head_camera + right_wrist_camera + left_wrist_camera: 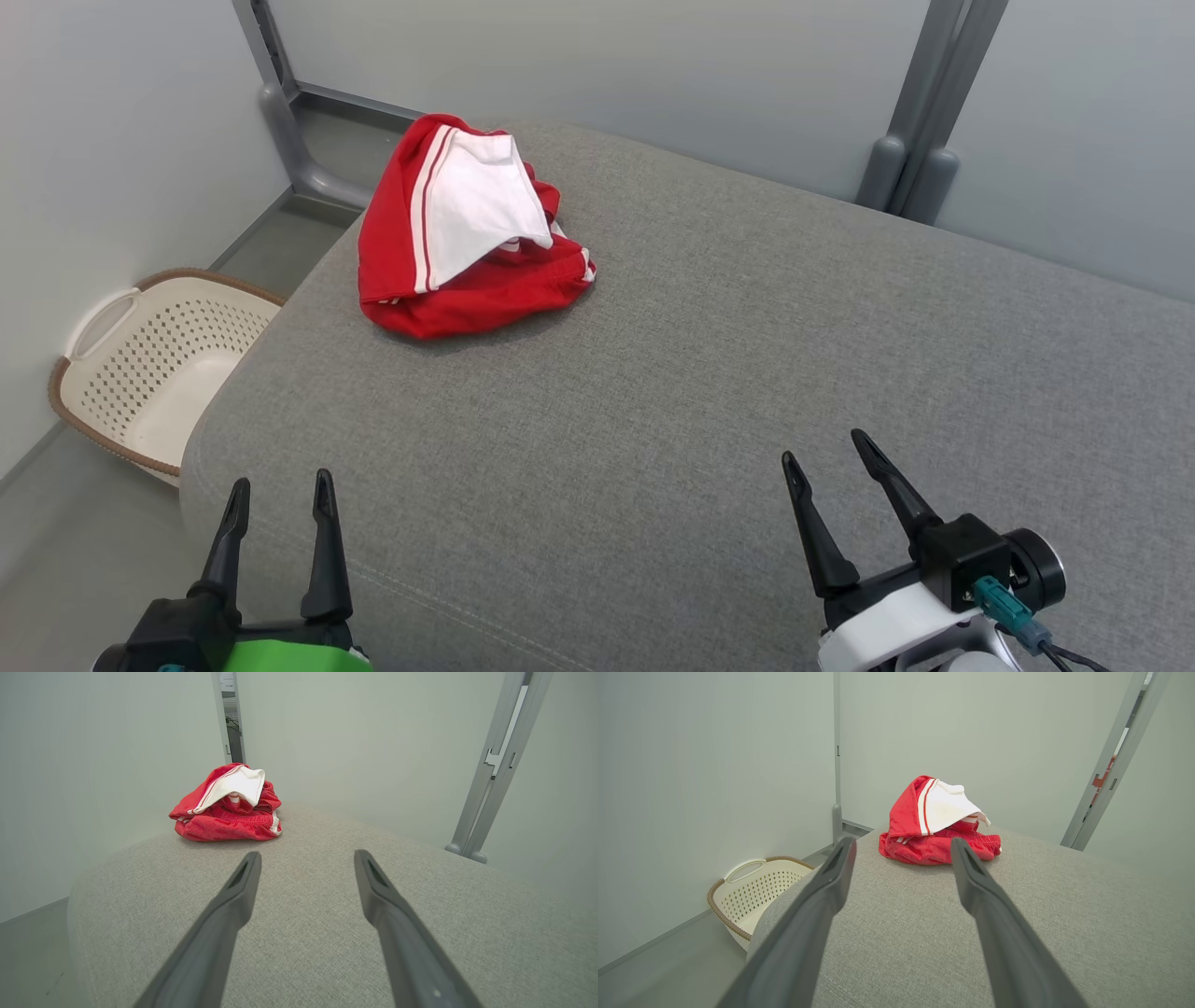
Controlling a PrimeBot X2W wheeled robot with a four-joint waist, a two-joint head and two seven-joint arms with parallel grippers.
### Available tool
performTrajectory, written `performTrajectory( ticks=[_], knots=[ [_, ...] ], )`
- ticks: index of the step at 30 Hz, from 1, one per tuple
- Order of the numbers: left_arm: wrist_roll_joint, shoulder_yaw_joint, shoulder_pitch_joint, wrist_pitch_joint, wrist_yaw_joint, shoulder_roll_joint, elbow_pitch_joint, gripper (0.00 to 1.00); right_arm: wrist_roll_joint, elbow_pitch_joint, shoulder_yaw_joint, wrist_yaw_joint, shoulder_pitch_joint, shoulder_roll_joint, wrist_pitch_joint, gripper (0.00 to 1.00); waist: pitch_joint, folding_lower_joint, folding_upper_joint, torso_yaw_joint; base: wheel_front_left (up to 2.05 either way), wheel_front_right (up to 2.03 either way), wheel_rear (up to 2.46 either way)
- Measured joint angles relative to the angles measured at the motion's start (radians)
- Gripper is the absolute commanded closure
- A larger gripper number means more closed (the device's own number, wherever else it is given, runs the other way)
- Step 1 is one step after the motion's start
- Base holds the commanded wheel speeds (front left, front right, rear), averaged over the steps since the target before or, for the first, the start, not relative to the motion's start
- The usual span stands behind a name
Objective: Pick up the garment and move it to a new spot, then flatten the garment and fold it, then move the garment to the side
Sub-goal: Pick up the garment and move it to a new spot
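Observation:
The garment (467, 243) is a crumpled red piece with white stripes and a white panel, bunched in a heap at the far left of the grey cushioned surface (709, 373). It also appears ahead in the left wrist view (934, 823) and up to the left in the right wrist view (229, 805). My left gripper (282, 495) stands open at the near left edge, well short of the heap. My right gripper (826, 450) stands open at the near right, far from it. Nothing is between either pair of fingers.
A cream perforated laundry basket (140, 359) with a brown rim sits on the floor left of the surface, by the wall. Grey metal posts (910, 140) stand behind the far edge. The surface drops off at its rounded left and near edges.

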Motion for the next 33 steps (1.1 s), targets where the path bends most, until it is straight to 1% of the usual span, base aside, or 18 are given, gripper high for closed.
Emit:
performTrajectory(
  ticks=[9, 14, 18, 22, 25, 28, 33],
  knots=[
    [-0.021, -0.005, -0.025, 0.0, 0.008, 0.0, -0.011, 0.0, -0.015, -0.005, -0.009, 0.0, -0.003, 0.0, 0.0, 0.0, 0.032, 0.0, 0.0, 0.002, 0.0, 0.0, 0.0],
    [-0.025, -0.001, -0.111, 0.0, 0.009, 0.0, -0.027, 0.0, -0.055, -0.017, -0.017, 0.0, -0.041, 0.001, 0.0, 0.0, 0.082, 0.0, 0.0, -0.007, 0.0, 0.0, 0.0],
    [-0.024, 0.007, -0.221, 0.0, 0.0, 0.0, 0.012, 0.0, -0.079, -0.026, -0.028, 0.0, -0.07, -0.014, 0.0, 0.0, 0.144, 0.0, 0.0, -0.019, 0.0, 0.0, 0.0],
    [0.011, 0.033, -0.375, 0.0, -0.025, 0.002, 0.098, 0.0, -0.085, -0.033, -0.032, 0.0, -0.105, -0.055, 0.0, 0.0, 0.215, 0.0, 0.0, -0.03, 0.0, 0.0, 0.0],
    [0.025, 0.03, -0.501, 0.0, -0.04, 0.024, 0.19, 0.0, -0.09, -0.039, -0.037, 0.0, -0.126, -0.09, 0.0, 0.0, 0.27, 0.0001, 0.0, -0.04, 0.0, 0.0, 0.0],
    [0.024, 0.031, -0.655, 0.0, -0.047, 0.057, 0.28, 0.0, -0.092, -0.053, -0.047, 0.0, -0.145, -0.124, 0.0, 0.0, 0.327, 0.0001, 0.0, -0.049, 0.0, 0.0, 0.0],
    [0.004, 0.018, -0.894, 0.014, -0.051, 0.125, 0.506, 0.0, -0.101, -0.085, -0.064, 0.0, -0.172, -0.161, 0.0, 0.0, 0.423, 0.0002, 0.0, -0.067, 0.0, 0.0, 0.0]
  ],
)
